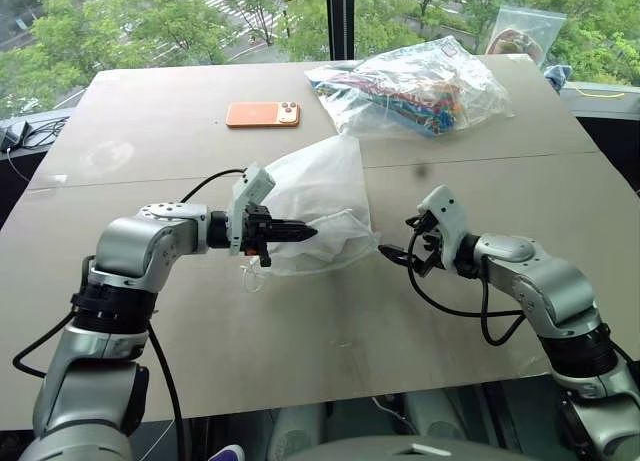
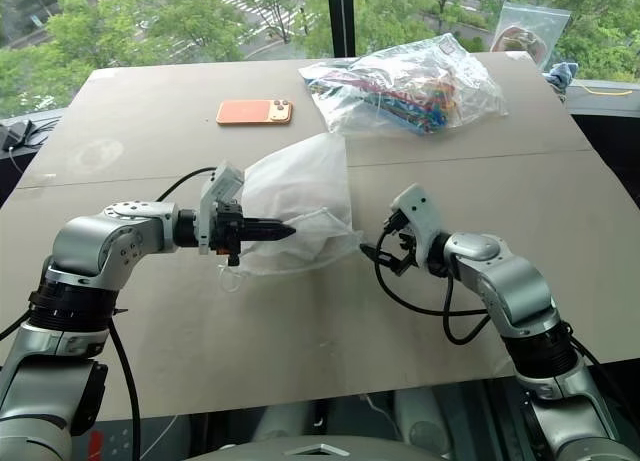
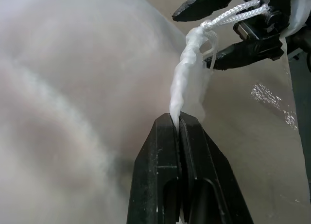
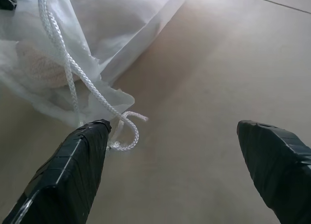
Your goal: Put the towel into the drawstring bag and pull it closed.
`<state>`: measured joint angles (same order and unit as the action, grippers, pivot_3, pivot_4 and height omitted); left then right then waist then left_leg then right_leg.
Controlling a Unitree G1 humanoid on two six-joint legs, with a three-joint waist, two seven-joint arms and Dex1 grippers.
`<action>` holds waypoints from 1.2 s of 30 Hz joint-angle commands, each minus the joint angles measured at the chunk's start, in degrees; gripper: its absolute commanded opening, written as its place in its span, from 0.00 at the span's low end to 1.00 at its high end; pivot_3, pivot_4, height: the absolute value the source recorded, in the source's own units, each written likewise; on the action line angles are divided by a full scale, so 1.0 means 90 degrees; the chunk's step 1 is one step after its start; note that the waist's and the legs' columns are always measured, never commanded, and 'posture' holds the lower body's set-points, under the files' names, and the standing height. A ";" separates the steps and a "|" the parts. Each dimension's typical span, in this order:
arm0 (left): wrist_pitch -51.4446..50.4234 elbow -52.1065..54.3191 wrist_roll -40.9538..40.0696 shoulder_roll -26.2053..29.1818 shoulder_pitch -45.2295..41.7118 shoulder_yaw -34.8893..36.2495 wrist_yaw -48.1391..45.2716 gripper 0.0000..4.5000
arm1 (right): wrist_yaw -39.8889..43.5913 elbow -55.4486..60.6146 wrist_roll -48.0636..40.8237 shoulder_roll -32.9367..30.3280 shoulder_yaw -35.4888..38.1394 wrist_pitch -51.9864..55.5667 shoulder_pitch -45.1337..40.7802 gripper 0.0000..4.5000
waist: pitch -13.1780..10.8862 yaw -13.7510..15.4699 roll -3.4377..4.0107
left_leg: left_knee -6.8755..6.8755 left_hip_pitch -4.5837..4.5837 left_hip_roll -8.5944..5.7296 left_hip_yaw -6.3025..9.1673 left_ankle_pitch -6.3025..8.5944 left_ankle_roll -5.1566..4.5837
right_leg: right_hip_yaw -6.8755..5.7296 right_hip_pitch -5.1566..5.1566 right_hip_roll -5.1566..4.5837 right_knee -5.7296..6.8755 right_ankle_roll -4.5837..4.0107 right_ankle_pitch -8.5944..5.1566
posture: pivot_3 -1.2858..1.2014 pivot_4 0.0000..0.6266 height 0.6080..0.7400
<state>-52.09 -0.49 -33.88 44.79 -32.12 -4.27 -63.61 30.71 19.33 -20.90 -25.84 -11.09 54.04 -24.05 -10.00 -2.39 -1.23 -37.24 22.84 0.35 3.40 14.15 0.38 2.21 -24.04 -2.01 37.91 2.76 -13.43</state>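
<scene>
Nearest the viewer, the left gripper point(image 1: 300, 232) is seen with its 2 fingers pressed together on a twisted fold of the drawstring bag point(image 1: 318, 201); this pinch is resolved in the left wrist view, where the gathered fabric point(image 3: 187, 78) rises from between the closed fingertips. The right gripper point(image 1: 398, 254) is held just beside the bag's right edge with its fingers spread wide and nothing between them. In the right wrist view the cord point(image 4: 73, 71) is shown lying looped on the table point(image 1: 300, 331) against 1 fingertip point(image 4: 95, 134), and the towel point(image 4: 41, 63) is made out as a cream lump inside the translucent bag, a detail not legible from the head views. Farther back lie an orange phone point(image 1: 262, 114) and a clear plastic bag point(image 1: 415, 86) of colourful items.
</scene>
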 commanded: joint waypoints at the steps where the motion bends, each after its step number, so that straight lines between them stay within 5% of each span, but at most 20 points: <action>1: -0.0032 0.0274 -0.0102 0.0046 -0.0043 0.0238 0.0028 0.00 | 0.0007 -0.0070 0.0178 0.0023 -0.0138 -0.0253 -0.0193 0.99 | 0.0000 0.0001 0.0000 | -0.0001 0.0000 0.0000 -0.0001 0.0000 0.0000 | 0.0000 0.0000 0.0000 0.0000 0.0000 0.0000 | 0.52 0.24 1.00; 9: -0.0128 0.0420 -0.0142 -0.0033 0.0032 0.0314 0.0145 0.00 | -0.0047 -0.0222 0.0539 0.0391 -0.0627 -0.0693 -0.0171 0.99 | 0.0000 -0.0003 0.0000 | -0.0001 0.0000 0.0000 0.0000 0.0000 0.0000 | 0.0000 0.0000 0.0000 0.0001 0.0000 0.0000 | 0.52 0.24 1.00; 16: -0.0195 0.0543 -0.0158 -0.0107 0.0117 0.0369 0.0219 0.00 | -0.1670 -0.1031 0.1734 0.1172 -0.0387 -0.1800 0.0103 0.99 | 0.0000 0.0011 0.0000 | -0.0004 0.0000 -0.0001 -0.0001 0.0000 0.0001 | 0.0001 0.0000 -0.0001 0.0004 0.0000 0.0001 | 0.52 0.24 1.00; 24: -0.0170 0.0587 -0.0126 -0.0055 0.0224 0.0388 0.0193 0.00 | -0.2518 -0.0088 0.2276 0.1238 0.0166 -0.1647 0.0733 0.99 | 0.0001 0.0000 0.0000 | -0.0004 0.0001 -0.0002 0.0001 -0.0001 0.0001 | 0.0000 -0.0001 -0.0002 0.0004 0.0000 0.0001 | 0.52 0.24 1.00; 31: -0.0036 0.0625 -0.0064 -0.0085 0.0290 0.0273 0.0119 0.00 | -0.2974 -0.0313 0.2760 0.1519 0.0088 -0.1840 0.0872 0.99 | 0.0001 -0.0005 -0.0001 | -0.0004 -0.0006 0.0000 -0.0002 -0.0001 0.0001 | 0.0005 0.0000 0.0001 0.0009 -0.0001 0.0000 | 0.52 0.24 1.00; 36: 0.0036 0.0619 -0.0055 -0.0068 0.0399 0.0319 0.0100 0.00 | -0.2445 -0.0181 0.2555 0.1602 -0.0086 -0.2255 0.0919 0.99 | 0.0001 -0.0003 0.0000 | -0.0004 -0.0005 0.0000 -0.0004 -0.0001 0.0001 | 0.0006 0.0000 0.0000 0.0008 0.0000 0.0001 | 0.52 0.24 1.00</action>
<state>-52.74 3.46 -33.97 43.52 -28.86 -2.57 -62.26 6.41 15.06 2.90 -10.99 -11.24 36.27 -15.95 -10.00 -2.42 -1.24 -37.28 22.79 0.35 3.37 14.14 0.39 2.27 -24.04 -2.02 37.98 2.76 -13.43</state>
